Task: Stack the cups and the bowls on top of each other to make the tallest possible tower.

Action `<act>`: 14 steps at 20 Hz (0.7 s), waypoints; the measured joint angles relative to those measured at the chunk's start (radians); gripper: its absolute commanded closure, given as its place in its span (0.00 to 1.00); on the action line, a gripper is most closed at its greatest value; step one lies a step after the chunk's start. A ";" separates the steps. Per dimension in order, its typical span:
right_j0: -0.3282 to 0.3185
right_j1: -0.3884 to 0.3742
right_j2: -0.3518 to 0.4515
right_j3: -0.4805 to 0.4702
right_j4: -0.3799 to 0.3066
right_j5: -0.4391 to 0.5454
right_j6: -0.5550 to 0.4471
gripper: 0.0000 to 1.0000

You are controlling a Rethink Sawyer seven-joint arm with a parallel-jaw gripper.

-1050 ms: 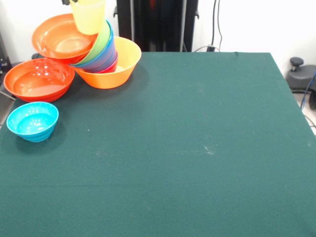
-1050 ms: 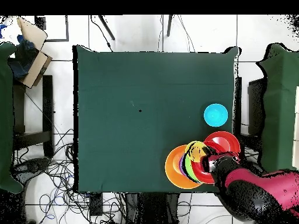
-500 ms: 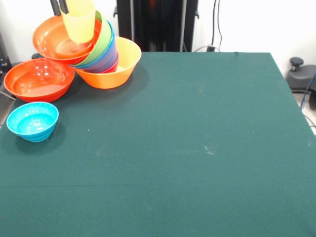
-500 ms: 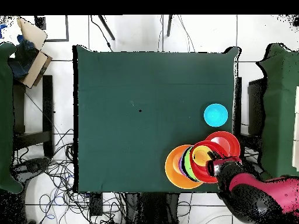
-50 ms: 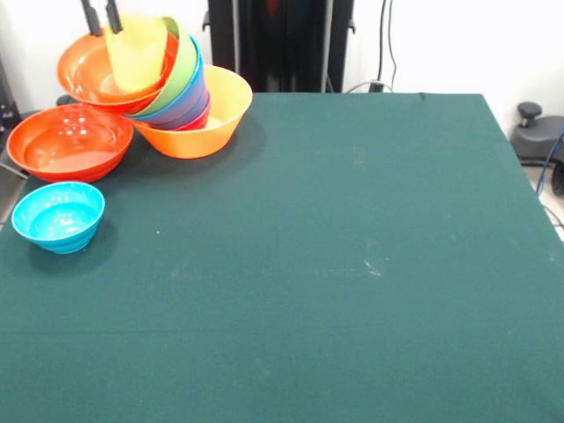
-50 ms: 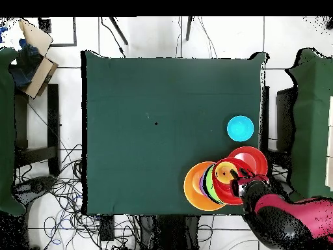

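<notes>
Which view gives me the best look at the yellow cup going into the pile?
The front view: the yellow cup shows side-on, tilted inside the top orange bowl, with the hand at its rim. The overhead view shows only a yellow patch partly covered by the arm.

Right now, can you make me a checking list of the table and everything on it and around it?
Surface: green tablecloth, faint pale marks.
Job's things: yellow cup sits in the top orange bowl of the leaning tower; red-orange bowl and cyan bowl stand apart on the cloth.
Clutter: nothing seen on the table.
End effector: end effector at the cup's rim, one finger either side; grip cannot be told.
Cables: cables tangled on the floor; more behind the table.
Surroundings: cardboard box on a side stand, white wall.
</notes>
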 measured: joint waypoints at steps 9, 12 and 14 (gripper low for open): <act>0.000 -0.016 0.003 0.001 0.002 -0.002 0.000 0.00; 0.000 -0.029 0.009 0.002 0.011 -0.002 0.000 0.00; 0.000 -0.055 0.019 0.004 0.028 -0.002 0.000 0.00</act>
